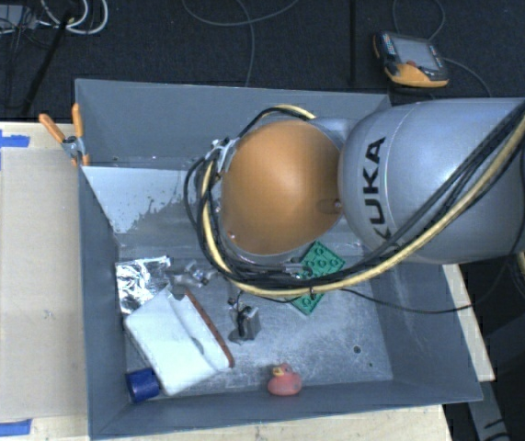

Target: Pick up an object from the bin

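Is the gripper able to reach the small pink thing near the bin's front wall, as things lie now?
Probably yes: the pink thing lies alone on bare floor, not far from the gripper; only the bin wall is close.

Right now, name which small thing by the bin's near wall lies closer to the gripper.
The pink rounded thing, just below the gripper; the blue cylinder sits off in the left corner.

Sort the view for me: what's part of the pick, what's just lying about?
In the job: tool, grey bin, brown stick and white pad nearest the tool.
Lying about: crumpled foil, green pegged tile, blue cap, pink lump; orange-black handset outside the bin.
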### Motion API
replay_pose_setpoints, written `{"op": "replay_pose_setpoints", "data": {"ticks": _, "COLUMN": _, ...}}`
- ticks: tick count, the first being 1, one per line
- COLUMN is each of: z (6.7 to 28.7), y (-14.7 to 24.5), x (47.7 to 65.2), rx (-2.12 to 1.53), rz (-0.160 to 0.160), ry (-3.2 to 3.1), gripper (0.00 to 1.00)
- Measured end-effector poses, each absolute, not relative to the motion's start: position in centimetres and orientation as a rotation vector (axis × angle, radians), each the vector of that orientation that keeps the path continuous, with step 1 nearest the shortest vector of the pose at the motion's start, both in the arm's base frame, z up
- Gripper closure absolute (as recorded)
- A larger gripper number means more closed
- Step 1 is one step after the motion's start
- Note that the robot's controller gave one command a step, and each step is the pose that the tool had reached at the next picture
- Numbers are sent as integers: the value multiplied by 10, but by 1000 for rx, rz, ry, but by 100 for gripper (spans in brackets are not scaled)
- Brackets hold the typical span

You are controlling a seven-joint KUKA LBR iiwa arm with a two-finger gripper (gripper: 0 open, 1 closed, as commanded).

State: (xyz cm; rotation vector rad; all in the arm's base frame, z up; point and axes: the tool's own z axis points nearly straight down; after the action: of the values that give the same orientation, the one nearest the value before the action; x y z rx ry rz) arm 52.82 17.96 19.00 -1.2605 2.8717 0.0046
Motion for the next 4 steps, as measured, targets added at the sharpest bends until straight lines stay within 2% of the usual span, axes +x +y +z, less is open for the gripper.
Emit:
{"op": "replay_pose_setpoints", "data": {"ticks": 1, "z": 155, "y": 195, "x": 594, "rx": -1612, "rz": 3, "ry": 2694, "gripper": 0}}
{"op": "replay_pose_setpoints", "data": {"ticks": 2, "z": 96, "y": 181, "x": 605, "rx": -1993, "rz": 4, "ry": 2428, "gripper": 0}}
{"op": "replay_pose_setpoints", "data": {"ticks": 3, "z": 73, "y": 170, "x": 620, "rx": -2124, "rz": 4, "ry": 2301, "gripper": 0}}
{"op": "replay_pose_setpoints", "data": {"ticks": 4, "z": 72, "y": 166, "x": 621, "rx": -2121, "rz": 0, "ry": 2309, "gripper": 100}}
